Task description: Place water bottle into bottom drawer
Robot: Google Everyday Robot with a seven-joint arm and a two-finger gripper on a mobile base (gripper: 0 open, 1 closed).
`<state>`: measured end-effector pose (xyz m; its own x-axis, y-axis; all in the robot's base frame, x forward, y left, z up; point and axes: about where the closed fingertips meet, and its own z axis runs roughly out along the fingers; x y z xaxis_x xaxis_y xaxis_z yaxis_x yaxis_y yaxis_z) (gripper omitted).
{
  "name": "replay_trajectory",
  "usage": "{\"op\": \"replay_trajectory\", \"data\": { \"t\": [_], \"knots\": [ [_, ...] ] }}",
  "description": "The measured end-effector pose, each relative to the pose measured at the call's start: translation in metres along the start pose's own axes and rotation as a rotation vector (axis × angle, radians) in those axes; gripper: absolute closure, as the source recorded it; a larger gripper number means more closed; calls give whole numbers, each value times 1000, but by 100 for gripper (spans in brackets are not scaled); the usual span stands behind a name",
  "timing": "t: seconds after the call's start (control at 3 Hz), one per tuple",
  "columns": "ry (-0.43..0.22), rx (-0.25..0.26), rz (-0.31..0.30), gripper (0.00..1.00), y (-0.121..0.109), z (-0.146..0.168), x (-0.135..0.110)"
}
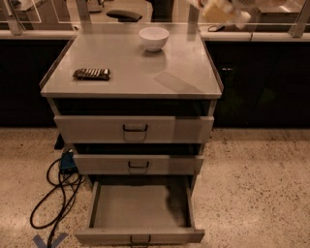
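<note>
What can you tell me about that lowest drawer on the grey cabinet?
The bottom drawer is a wide, shallow tray, seemingly grey metal, with a flat front and a small dark wire handle at its centre. It is pulled well out, level, beneath the middle drawer and just above the speckled floor. Nothing lies in it. The gripper is at the view's top edge, far from it.

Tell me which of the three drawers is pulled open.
The bottom drawer, lowest of the three: its tray stands far out, while the middle drawer and top drawer sit almost shut. The gripper is at the picture's top right.
</note>
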<state>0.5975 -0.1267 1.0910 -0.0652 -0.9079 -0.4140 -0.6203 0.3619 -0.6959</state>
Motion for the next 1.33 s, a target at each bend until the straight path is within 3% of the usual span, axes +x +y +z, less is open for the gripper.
{"op": "replay_trajectory", "data": {
  "t": [0.33, 0.67, 1.0, 1.33],
  "knots": [
    [0, -53, 34, 100, 57, -23, 39],
    [38, -116, 113, 100, 90, -23, 79],
    [38, -116, 113, 100, 91, -23, 79],
    [11, -122, 79, 100, 108, -27, 77]
  ]
}}
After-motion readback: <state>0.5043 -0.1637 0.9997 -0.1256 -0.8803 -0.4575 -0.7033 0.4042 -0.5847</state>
